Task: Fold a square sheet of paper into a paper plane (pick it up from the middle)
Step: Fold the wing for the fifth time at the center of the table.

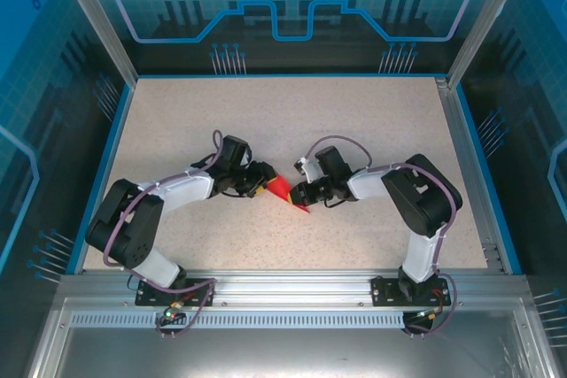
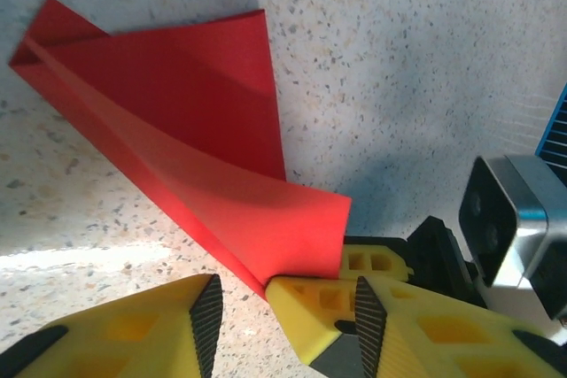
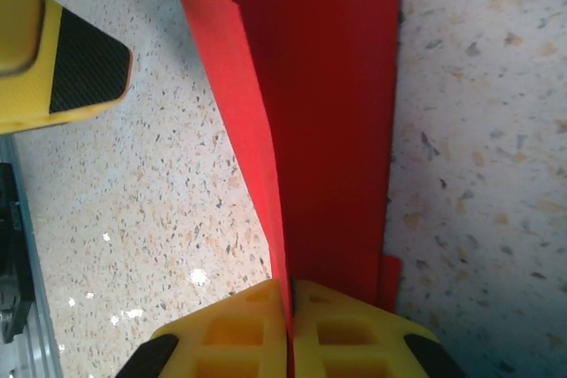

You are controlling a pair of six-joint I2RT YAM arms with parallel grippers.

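The red square sheet of paper (image 1: 283,189) is folded into a long pointed paper plane shape with a centre crease (image 2: 168,121) and lies low over the table's middle. My right gripper (image 3: 291,294) is shut on its folded edge, with the red layers (image 3: 328,112) running away from the yellow fingertips. In the top view the right gripper (image 1: 301,196) meets it from the right. My left gripper (image 2: 288,329) stands open at the paper's other side. Its ribbed pads (image 2: 208,320) are apart, and the right gripper's yellow fingertip (image 2: 323,312) sits between them. The left gripper (image 1: 264,183) is close to the paper.
Speckled tabletop (image 1: 292,121) stretches behind and to both sides of the arms. A blue rim (image 1: 124,130) and glass walls bound it. The metal rail (image 1: 283,285) with both arm bases runs along the near edge. One yellow finger of the left gripper (image 3: 62,64) shows in the right wrist view.
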